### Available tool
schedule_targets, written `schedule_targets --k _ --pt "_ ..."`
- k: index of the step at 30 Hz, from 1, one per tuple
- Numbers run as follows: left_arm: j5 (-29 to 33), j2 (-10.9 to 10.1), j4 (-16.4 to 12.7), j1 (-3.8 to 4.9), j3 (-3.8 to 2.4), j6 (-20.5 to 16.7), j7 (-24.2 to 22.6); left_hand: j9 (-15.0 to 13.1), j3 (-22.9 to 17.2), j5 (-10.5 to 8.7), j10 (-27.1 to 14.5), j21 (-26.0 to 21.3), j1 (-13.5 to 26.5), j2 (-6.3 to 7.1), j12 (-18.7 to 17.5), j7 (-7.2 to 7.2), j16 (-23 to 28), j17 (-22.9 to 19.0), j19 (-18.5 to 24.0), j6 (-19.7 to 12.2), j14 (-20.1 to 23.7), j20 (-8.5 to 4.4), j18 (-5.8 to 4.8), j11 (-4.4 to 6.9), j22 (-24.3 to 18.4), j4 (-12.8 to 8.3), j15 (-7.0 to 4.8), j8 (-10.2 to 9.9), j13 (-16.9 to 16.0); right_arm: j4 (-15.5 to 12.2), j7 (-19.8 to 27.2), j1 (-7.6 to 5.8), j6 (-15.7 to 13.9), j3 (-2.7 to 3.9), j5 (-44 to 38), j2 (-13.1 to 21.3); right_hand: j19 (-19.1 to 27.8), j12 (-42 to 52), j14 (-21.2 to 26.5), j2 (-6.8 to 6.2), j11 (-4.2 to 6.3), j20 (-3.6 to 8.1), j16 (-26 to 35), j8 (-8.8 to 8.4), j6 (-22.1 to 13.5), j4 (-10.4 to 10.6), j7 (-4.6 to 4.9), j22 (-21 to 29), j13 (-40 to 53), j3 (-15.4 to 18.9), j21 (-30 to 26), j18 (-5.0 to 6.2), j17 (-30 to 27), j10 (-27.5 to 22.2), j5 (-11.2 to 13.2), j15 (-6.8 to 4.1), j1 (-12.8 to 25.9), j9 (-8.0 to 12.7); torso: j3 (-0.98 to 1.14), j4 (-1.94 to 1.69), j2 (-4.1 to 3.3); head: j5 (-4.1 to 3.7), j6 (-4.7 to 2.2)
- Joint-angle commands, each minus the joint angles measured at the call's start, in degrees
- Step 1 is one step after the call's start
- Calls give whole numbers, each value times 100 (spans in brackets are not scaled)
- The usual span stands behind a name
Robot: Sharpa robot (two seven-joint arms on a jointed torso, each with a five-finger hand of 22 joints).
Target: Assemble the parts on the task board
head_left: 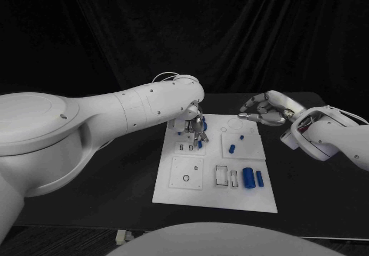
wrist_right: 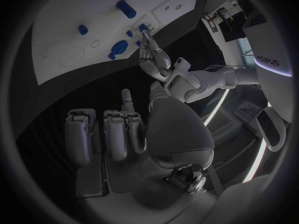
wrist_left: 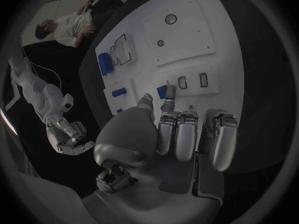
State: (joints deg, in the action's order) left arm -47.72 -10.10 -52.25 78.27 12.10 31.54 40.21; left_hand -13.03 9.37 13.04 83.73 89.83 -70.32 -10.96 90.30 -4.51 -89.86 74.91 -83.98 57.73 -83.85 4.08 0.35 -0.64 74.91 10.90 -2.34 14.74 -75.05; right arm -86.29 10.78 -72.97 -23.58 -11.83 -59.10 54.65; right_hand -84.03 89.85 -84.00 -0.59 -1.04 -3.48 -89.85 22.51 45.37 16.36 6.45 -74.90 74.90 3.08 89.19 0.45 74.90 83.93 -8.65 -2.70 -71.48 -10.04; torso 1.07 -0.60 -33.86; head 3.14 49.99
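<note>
Board sits mid-table; near its front edge we see a big blue cylinder with a slimmer part beside it. Our left hand is above the board's far left, reaching for a blue part. Our right hand hovers off the far right corner, fingers curled, holding nothing.

Dim room, bright board, black all round.

From my head the white task board is the brightest thing, lit evenly from above, while the worktop and the curtain behind swallow the light. My left arm shows a soft sheen and throws shade over the board's far corner. Both wrist pictures are fisheye circles (straight edges bow hard near the rim) and darken outward; my fingers close to the lens look soft.
</note>
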Motion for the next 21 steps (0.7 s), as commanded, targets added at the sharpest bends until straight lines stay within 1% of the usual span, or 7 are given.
schedule_targets --k 1,6,12,21 --pt "53 20 29 -14 -7 -51 60 -11 -36 -32 627 17 -41 34 -30 -33 -14 1509 -602 7 -615 -36 -35 22 1509 -6 -34 -28 -1495 -1 -124 14 104 4 1 4 -551 15 -600 37 -43 -47 -15 23 46 1 -4 -1477 1510 42 4 -20 1510 607 -30 46 -29 -5 -1 2 2 1 1" --pt "53 32 74 -20 -7 -66 -7 -23 -80 -17 627 17 -43 36 -30 -39 -14 1509 -602 -7 -615 -33 -35 16 1509 -27 -30 -68 -1495 6 -147 17 139 4 1 0 -547 15 -600 38 -44 -48 -15 24 47 3 -3 -1474 1510 44 -2 -18 1510 607 -31 47 -27 -5 1 -2 2 -3 1" --pt "53 53 112 -25 -7 -74 -60 -55 -185 43 627 17 -89 60 -30 -44 -14 1509 -602 -21 -615 -28 -35 11 1509 -111 -25 -139 -1495 15 -170 22 175 4 1 -3 -547 15 -600 38 -44 -48 -15 24 47 3 -3 -1474 1510 44 -2 -18 1510 607 -31 47 -27 -5 2 -4 3 -9 1" --pt "53 66 134 -32 -7 -38 -101 -55 -185 43 627 17 -89 60 -30 -44 -14 1509 -602 -21 -615 -28 -35 11 1509 -111 -25 -139 -1495 17 -183 25 194 4 1 -4 -547 15 -600 38 -44 -48 -15 24 47 3 -3 -1474 1510 44 -2 -18 1510 607 -31 47 -27 -5 0 0 4 -11 1"
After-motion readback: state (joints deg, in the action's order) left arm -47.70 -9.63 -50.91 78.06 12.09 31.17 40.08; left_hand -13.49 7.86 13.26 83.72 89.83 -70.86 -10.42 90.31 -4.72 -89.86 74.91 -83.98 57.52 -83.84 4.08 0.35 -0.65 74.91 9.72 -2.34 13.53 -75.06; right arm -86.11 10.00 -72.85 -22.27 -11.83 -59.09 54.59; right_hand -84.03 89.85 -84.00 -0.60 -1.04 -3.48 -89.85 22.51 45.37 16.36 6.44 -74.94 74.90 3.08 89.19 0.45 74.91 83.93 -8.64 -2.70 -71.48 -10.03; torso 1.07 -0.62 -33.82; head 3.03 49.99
